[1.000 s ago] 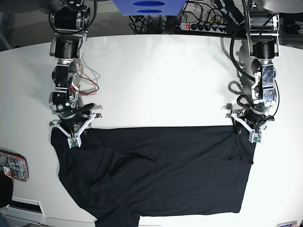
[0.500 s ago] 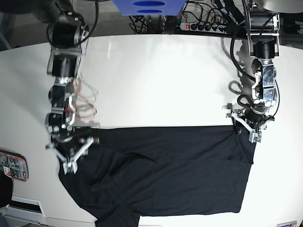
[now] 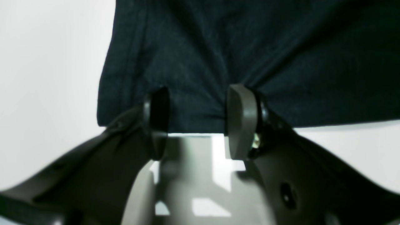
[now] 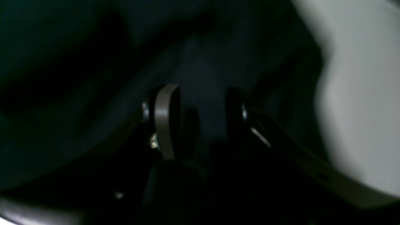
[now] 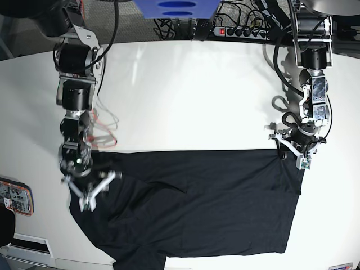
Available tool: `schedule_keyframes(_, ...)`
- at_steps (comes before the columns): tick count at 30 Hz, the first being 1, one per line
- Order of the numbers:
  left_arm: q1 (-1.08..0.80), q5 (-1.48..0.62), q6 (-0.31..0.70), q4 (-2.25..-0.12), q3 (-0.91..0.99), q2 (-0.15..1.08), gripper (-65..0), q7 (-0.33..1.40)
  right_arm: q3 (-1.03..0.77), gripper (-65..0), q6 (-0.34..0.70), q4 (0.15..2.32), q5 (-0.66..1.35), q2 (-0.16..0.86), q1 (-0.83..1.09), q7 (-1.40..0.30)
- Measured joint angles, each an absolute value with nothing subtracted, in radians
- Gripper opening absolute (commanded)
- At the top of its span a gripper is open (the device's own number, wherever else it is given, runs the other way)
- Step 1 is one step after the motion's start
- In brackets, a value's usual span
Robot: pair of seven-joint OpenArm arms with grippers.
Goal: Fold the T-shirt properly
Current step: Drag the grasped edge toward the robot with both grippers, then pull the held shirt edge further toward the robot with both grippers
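Observation:
The black T-shirt (image 5: pixel 202 202) lies spread on the white table (image 5: pixel 185 95), with a sleeve hanging near the front edge. My left gripper (image 5: pixel 292 157) sits at the shirt's far right corner. In the left wrist view my left gripper (image 3: pixel 197 122) has its jaws apart, straddling the hem of the shirt (image 3: pixel 218 47), and bare table shows between them. My right gripper (image 5: pixel 90 194) is over the shirt's left part. The right wrist view is dark; there my right gripper (image 4: pixel 200 125) is part open above the shirt fabric (image 4: pixel 78 47).
An orange-cased device (image 5: pixel 14 197) lies at the table's left edge. Loose red and white wires (image 5: pixel 104 129) hang by the right arm. A power strip (image 5: pixel 242 31) and cables lie beyond the far edge. A blue object (image 5: pixel 174 8) is at the top.
My right gripper moved toward the front edge, from the shirt's far left corner onto the shirt. That corner stayed in place. The left arm has not moved.

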State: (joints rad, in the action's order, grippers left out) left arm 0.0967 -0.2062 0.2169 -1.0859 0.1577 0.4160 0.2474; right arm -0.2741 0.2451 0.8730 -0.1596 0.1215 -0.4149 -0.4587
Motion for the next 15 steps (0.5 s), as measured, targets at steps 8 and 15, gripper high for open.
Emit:
schedule_keyframes(8, 0.038, -0.195, 0.209, -1.164, 0.158, 0.416, -37.5, 0.268, -0.274, -42.8, 0.24, 0.88, -0.157, 0.121, -0.326, -0.357)
schedule_keyframes(15, -0.029, -0.19, 0.206, -1.245, 0.16, 0.42, -37.5, 0.278, -0.275, -42.8, 0.239, 0.896, -0.135, 0.122, -0.28, -0.32)
